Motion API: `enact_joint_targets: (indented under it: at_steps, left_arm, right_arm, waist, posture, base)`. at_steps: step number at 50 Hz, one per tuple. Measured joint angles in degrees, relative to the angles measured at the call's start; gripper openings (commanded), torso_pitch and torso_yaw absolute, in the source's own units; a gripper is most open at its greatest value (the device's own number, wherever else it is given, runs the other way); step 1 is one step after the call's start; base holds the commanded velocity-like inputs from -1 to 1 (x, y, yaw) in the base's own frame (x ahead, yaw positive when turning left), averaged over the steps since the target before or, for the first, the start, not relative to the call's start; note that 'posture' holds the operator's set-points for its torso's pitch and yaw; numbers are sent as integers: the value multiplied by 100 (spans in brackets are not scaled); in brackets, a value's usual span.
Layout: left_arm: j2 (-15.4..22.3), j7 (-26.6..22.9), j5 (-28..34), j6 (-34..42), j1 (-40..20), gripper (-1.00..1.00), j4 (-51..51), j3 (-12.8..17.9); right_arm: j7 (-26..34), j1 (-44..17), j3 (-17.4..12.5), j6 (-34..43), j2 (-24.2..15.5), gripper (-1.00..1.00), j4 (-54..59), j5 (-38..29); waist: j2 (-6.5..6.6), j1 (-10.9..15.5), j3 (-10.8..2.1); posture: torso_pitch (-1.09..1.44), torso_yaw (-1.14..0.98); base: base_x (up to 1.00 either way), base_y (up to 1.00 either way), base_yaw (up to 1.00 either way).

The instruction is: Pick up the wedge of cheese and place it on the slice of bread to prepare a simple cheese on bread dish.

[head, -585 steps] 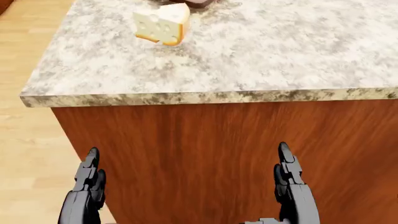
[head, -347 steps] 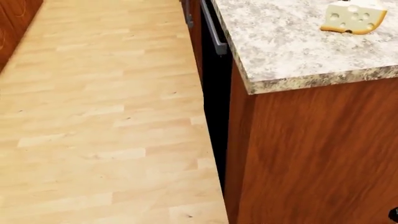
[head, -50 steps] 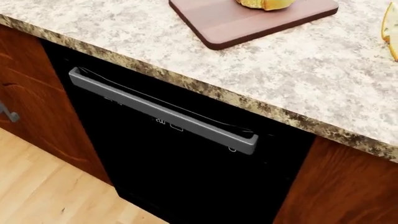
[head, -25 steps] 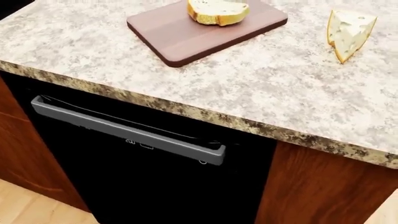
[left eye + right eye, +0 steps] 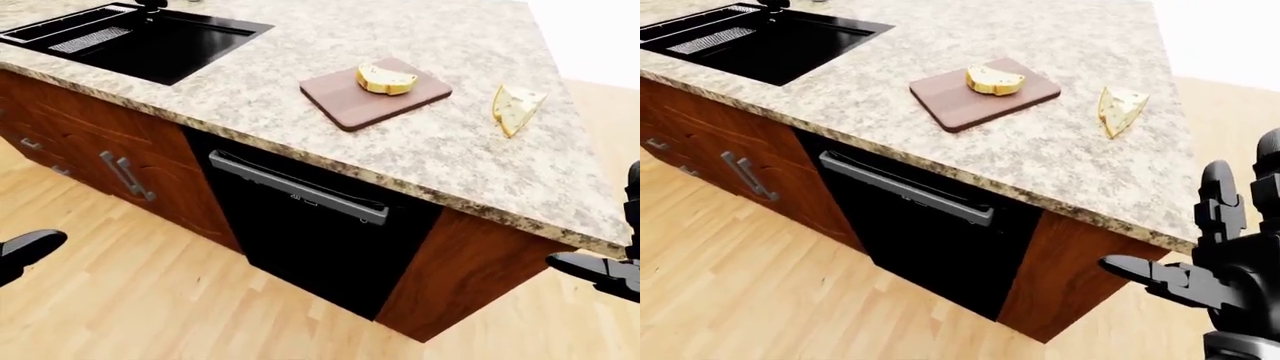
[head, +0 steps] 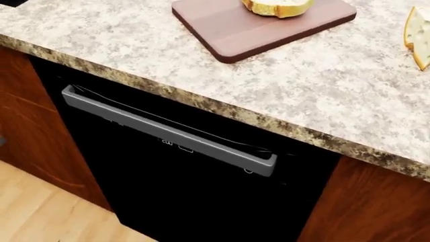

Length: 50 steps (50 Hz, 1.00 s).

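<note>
The pale yellow cheese wedge (image 5: 515, 107) lies on the speckled counter (image 5: 440, 157), right of a brown cutting board (image 5: 345, 105). A slice of bread (image 5: 386, 78) rests on the board's upper part. The head view catches only the cheese's edge (image 6: 418, 35) at its right border and the bread (image 6: 277, 6) at its top. My right hand (image 5: 1205, 240) hangs below and right of the counter's corner, fingers spread, holding nothing. Of my left hand (image 5: 28, 249), just a dark tip shows at the left edge, low over the floor.
A black dishwasher (image 5: 300, 240) with a grey bar handle (image 6: 168, 132) sits under the board. Wooden cabinet doors (image 5: 120, 157) stand left of it. A black sink (image 5: 140, 41) is set in the counter at upper left. Light wood floor (image 5: 150, 300) surrounds the island.
The whole head view has shifted: board, bread and cheese slid right and up in the picture, so the camera moved. The things on the counter have not moved.
</note>
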Motion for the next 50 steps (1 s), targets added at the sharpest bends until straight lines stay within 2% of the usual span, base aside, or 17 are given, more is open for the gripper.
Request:
enact_joint_targets:
  at_steps: [8, 12, 17, 19, 20, 26, 29, 37, 50]
  left_arm:
    - [1, 37, 26, 9, 39, 100, 6, 112]
    - [-3, 26, 2, 16, 2, 100, -40, 17]
    - [-4, -33, -69, 41, -12, 100, -100, -52]
    - [3, -30, -68, 42, -6, 100, -92, -34]
    - [14, -24, -62, 42, -11, 100, -71, -19]
    - [10, 14, -30, 23, 11, 100, -48, 52]
    - [-16, 12, 4, 20, 14, 100, 28, 15]
    - [-6, -21, 7, -4, 6, 100, 4, 5]
    - [-19, -19, 8, -8, 7, 100, -3, -22]
  right_arm:
    - [-115, 30, 14, -40, -50, 100, -22, 256]
    - [-143, 69, -23, -130, -50, 100, 53, 174]
    - [-191, 94, -85, -122, -47, 100, 105, 127]
    - [-197, 84, -72, -109, -60, 100, 90, 124]
    - [-216, 61, -51, -100, -56, 100, 67, 112]
    - [-114, 26, 59, -34, -65, 100, 31, -102]
    - [-51, 5, 77, -30, -39, 100, 84, -176]
    - [-48, -40, 132, 41, -23, 100, 72, -348]
    - [-104, -88, 52, 204, -54, 100, 36, -330]
  waist:
    - [92, -30, 8]
    - [138, -147, 43]
    - [359, -230, 90]
    - [501, -212, 106]
    - [514, -164, 120]
    - [152, -8, 79]
    - [72, -16, 65]
    - [61, -19, 31]
    - [75, -9, 32]
  posture:
    - [0, 0]
    - [0, 0]
    - [0, 0]
    - [0, 0]
    - [0, 0]
    - [0, 0]
    - [0, 0]
    - [0, 0]
    - [0, 0]
  base:
    - [0, 0, -51]
    - [0, 0, -83]
    - [0, 0, -83]
    - [0, 0, -71]
    - [0, 0, 0]
    - [0, 0, 0]
    - [0, 0, 0]
    - [0, 0, 0]
    - [0, 0, 0]
